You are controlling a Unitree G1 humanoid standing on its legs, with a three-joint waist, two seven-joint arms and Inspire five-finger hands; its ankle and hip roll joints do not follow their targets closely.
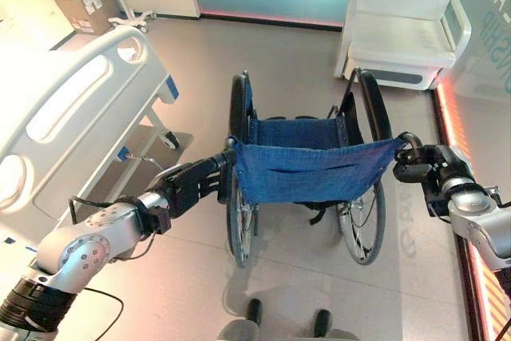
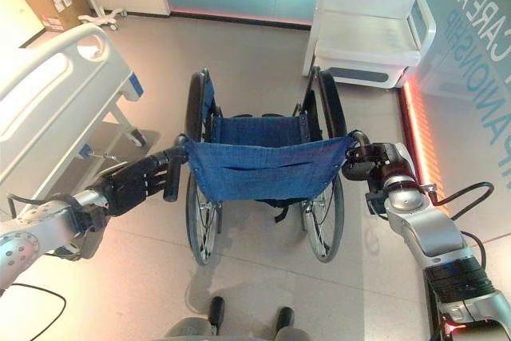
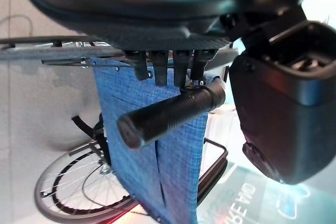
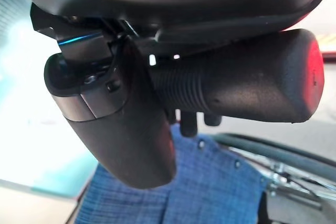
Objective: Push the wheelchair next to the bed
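Your left hand (image 2: 136, 185) sits at the wheelchair's left push handle (image 2: 171, 183); the wrist view shows fingers hanging over the grip but not wrapped, thumb off to the side, so treat it as loose, relaxed contact. Your right hand (image 2: 363, 161) is different: thumb and fingers curl round the right push handle (image 4: 247, 85), a real hold. Close the left before pushing, or the chair will likely yaw. The wheelchair (image 1: 307, 167) stands straight ahead of you, blue backrest between both hands, big wheels on the floor. The bed (image 1: 68, 109) lies to your left, apart from the chair, its white side rail facing the chair's left wheel. To end up beside it, push forward with more drive from the right hand so the chair curves left, gently. Beyond, to the right, a white cabinet (image 1: 407, 33); keep off it.
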